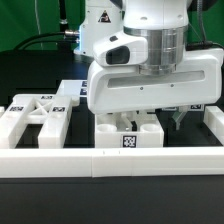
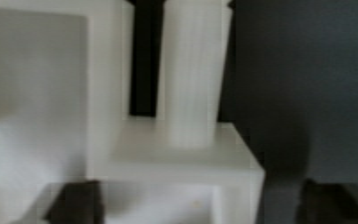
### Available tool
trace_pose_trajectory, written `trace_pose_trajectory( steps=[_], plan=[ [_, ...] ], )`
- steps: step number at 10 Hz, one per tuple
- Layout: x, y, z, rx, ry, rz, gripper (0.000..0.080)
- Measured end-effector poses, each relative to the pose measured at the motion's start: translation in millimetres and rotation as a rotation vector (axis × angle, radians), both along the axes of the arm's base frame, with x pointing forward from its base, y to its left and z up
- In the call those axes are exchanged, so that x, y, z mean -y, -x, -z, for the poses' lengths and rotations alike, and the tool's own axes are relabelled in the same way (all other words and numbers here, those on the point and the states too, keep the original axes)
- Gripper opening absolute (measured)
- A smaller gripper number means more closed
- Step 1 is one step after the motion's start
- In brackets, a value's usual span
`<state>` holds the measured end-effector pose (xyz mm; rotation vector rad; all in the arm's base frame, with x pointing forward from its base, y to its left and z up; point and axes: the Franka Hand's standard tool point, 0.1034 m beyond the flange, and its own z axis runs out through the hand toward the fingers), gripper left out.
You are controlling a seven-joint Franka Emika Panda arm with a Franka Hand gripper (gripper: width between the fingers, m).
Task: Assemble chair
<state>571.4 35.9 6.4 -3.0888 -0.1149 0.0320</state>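
The chair parts are chunky white plastic pieces with black-and-white tags. In the exterior view, a blocky part (image 1: 131, 135) with a tag on its front stands just behind the border wall, under my gripper (image 1: 152, 120). An open white frame (image 1: 35, 115) lies to the exterior view's left. In the wrist view, the right side of a white block with a round ribbed post (image 2: 190, 110) sits between my dark fingertips (image 2: 69, 205). My gripper (image 2: 197, 205) is open and straddles the block's right side, with one finger inside the block and the other outside it. A flat white panel (image 2: 43, 80) lies beside the block.
A long low white border wall (image 1: 110, 160) runs along the front. Another white part (image 1: 212, 125) stands at the exterior view's right. More tagged white pieces (image 1: 68, 90) lie behind the frame. The arm's body hides the middle of the table.
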Motion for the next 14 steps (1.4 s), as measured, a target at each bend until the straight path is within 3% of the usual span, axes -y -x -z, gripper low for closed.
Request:
trace_pose_trajectory(
  steps=[1,2,3,4,5,10,14],
  plan=[
    [0.1,0.0,0.0,0.0,0.0,0.0,0.0411],
    [-0.1,0.0,0.0,0.0,0.0,-0.001,0.0411],
    [-0.1,0.0,0.0,0.0,0.0,-0.001,0.022],
    [-0.2,0.0,0.0,0.0,0.0,-0.001,0.022],
    [-0.2,0.0,0.0,0.0,0.0,-0.001,0.0056],
    [-1.0,-0.7,-0.4,0.001,-0.001,-0.002,0.0031],
    [-34.2,-27.4,-1.5,0.03,-0.01,0.002,0.0031]
  ],
)
